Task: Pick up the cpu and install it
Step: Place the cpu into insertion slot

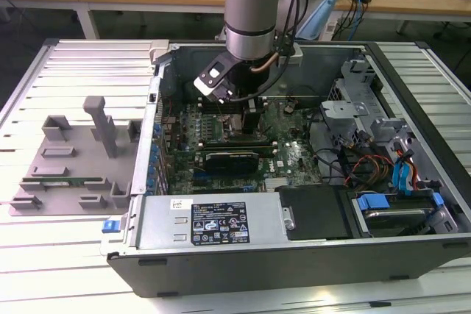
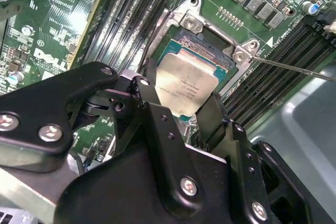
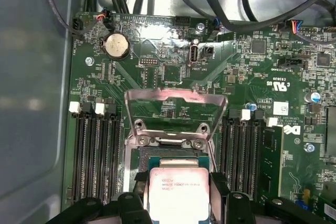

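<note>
The cpu (image 2: 188, 86), a small square chip with a silvery top and a thin green rim, sits between my gripper's (image 2: 184, 106) two black fingers (image 2: 148, 98), which are shut on its opposite edges. In the first wrist view the cpu (image 3: 178, 190) hovers just over the black socket (image 3: 169, 152), slightly off its centre. The socket's metal load plate (image 3: 176, 109) stands folded open behind it. In the exterior view my gripper (image 1: 250, 119) is low over the green motherboard (image 1: 294, 156), inside the open computer case (image 1: 294, 255).
Rows of black memory slots (image 3: 97, 153) flank the socket on both sides. The thin metal lever (image 2: 294, 67) juts out beside the socket frame. Cables and drive bays (image 1: 383, 159) fill the exterior view's right. A grey tray (image 1: 73, 159) lies outside the case at the left.
</note>
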Action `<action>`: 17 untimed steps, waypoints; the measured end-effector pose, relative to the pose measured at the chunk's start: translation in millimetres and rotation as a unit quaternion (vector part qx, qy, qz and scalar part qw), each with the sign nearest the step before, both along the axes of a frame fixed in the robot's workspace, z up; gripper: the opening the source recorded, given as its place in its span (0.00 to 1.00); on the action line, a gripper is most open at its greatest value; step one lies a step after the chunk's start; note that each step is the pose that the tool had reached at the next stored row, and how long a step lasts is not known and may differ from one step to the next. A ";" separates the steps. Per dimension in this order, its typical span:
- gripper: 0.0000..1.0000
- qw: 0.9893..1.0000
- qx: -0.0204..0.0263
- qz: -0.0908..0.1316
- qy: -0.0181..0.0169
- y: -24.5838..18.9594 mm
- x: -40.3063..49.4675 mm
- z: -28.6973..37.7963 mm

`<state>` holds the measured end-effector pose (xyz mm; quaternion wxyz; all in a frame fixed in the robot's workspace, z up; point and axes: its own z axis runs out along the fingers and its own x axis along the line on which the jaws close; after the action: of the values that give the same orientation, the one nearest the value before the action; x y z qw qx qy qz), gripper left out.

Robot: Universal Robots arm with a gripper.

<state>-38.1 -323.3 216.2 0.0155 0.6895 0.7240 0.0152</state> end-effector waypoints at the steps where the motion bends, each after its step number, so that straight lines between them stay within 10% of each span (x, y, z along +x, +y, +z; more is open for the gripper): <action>1: 0.55 1.000 0.000 0.000 0.000 0.1 0.0 -0.5; 17: 0.55 1.000 0.001 -0.002 0.000 6.1 0.0 -5.8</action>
<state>-38.1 -317.1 210.3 0.0146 0.6908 0.7227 0.0161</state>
